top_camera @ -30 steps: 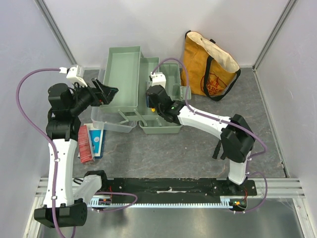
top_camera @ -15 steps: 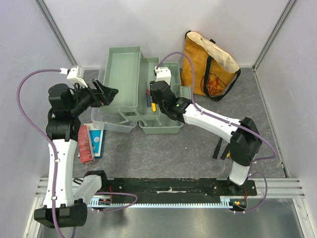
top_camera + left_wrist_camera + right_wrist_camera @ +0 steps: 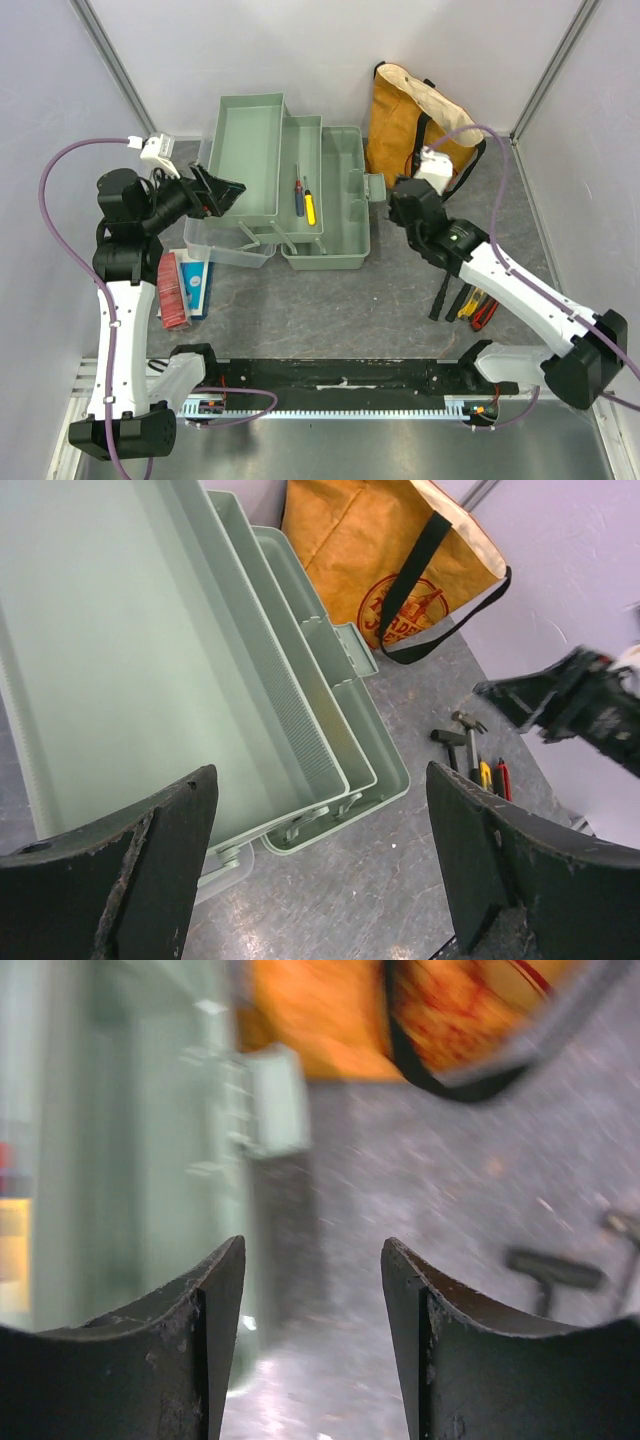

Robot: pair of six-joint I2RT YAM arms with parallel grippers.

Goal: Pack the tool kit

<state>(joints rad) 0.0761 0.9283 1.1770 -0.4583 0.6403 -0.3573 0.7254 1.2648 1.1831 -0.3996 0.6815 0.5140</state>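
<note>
From above, the open toolbox (image 3: 345, 180) lies at the back of the tabletop (image 3: 330, 300), with two screwdrivers (image 3: 297, 197) in its middle tray. The left tool (image 3: 222, 190) hovers at its left edge and the right tool (image 3: 398, 205) just right of it.

Left wrist: the left tool (image 3: 320, 775) gapes wide and empty above the toolbox's trays. Loose hand tools (image 3: 470, 755) lie to the right.

Right wrist, blurred: the right tool (image 3: 312, 1250) is parted and holds nothing.

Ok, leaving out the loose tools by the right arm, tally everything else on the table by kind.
Toolbox: 1
Tray tools: 2
Bag: 1
Packets: 2
Total: 6
</note>
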